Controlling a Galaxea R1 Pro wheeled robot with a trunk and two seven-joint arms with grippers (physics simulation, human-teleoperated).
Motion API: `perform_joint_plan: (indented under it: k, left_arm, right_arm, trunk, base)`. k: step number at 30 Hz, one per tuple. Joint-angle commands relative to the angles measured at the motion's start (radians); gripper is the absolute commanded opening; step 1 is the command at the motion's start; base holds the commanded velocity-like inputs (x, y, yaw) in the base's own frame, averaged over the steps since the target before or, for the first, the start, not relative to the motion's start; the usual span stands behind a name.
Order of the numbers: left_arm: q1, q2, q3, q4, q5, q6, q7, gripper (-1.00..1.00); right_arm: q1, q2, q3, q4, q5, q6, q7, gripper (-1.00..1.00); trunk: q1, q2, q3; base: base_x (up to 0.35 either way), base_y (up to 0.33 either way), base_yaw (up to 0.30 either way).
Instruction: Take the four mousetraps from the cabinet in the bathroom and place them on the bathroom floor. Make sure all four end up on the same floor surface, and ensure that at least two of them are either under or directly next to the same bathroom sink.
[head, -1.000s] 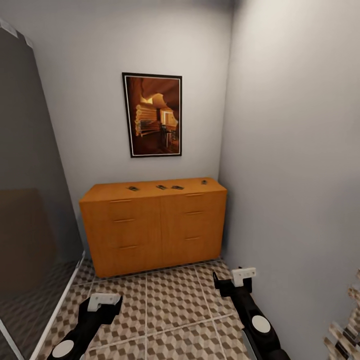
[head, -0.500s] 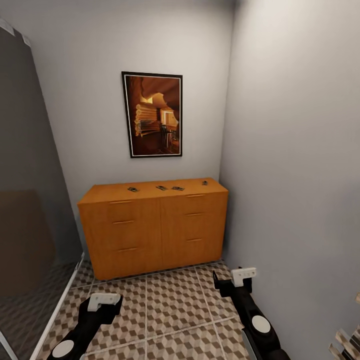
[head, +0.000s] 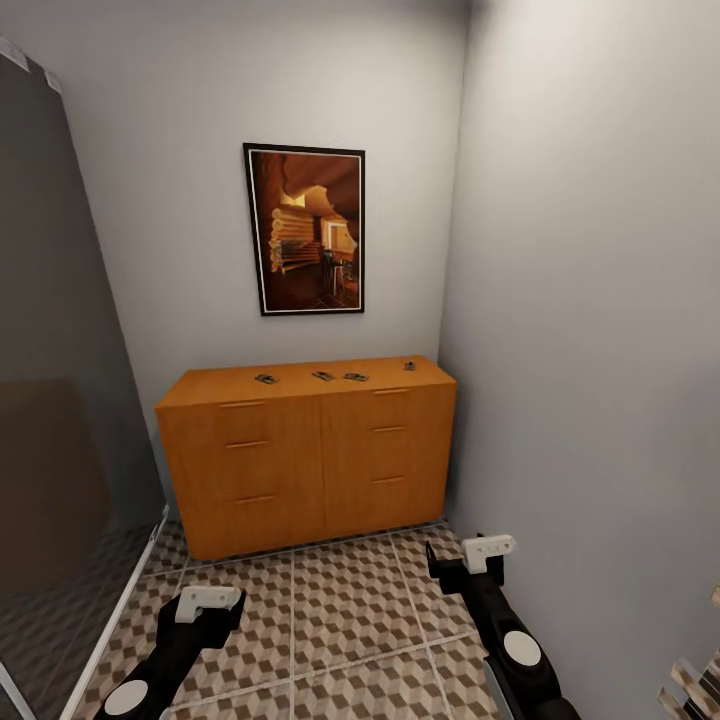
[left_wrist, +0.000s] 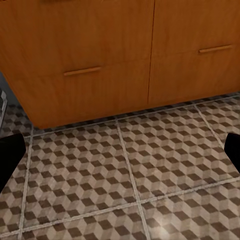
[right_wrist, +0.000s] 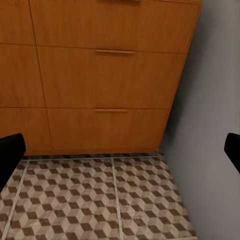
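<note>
We note four mousetraps (head: 266, 378) atop the cabinet (head: 305, 450); left gripper (head: 205, 603) and right gripper (head: 478, 556) both spread, empty.

All views toward cabinet (head: 305, 450)

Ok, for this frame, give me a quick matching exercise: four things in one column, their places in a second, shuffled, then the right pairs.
Things:
1. mousetraps
2. framed picture
3. cabinet
4. left gripper

Places:
A. on the wall above the cabinet
B. low over the tiled bathroom floor, short of the cabinet
C. on the cabinet's top
D. on the floor against the far wall

Pairs: 1-C, 2-A, 3-D, 4-B
</note>
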Motion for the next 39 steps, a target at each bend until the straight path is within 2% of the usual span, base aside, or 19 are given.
perform_joint_plan:
  k: [1,12,20,27,39]
  left_arm:
    - [0.0,0.0,0.0,-0.001,-0.001,0.005,0.0,1.0]
    - [0.0,0.0,-0.001,-0.001,-0.001,0.005,0.0,1.0]
    - [0.0,0.0,0.0,0.001,0.0,0.005,0.0,1.0]
    - [0.0,0.0,-0.001,0.003,0.001,0.006,0.0,1.0]
    - [0.0,-0.001,-0.002,0.004,0.001,0.006,0.0,1.0]
  right_arm:
    - [-0.001,0.0,0.002,-0.001,0.009,0.007,-0.005,1.0]
    - [0.0,0.0,0.002,-0.001,0.01,0.007,-0.005,1.0]
    - [-0.001,0.0,0.002,-0.001,0.01,0.007,-0.005,1.0]
    - [0.0,0.0,0.002,-0.001,0.011,0.007,-0.005,1.0]
    - [-0.001,-0.001,0.002,-0.001,0.011,0.007,-0.005,1.0]
  trunk:
    - [0.0,-0.001,-0.001]
    - [0.0,-0.001,-0.001]
    - [0.0,-0.001,-0.001]
    - [0.0,-0.001,-0.001]
    - [0.0,-0.001,-0.001]
  base:
    - [0.0,0.0,0.0]
    - [0.0,0.0,0.015]
    - [0.043,0.0,0.237]
    - [0.237,0.0,0.202]
    - [0.27,0.0,0.023]
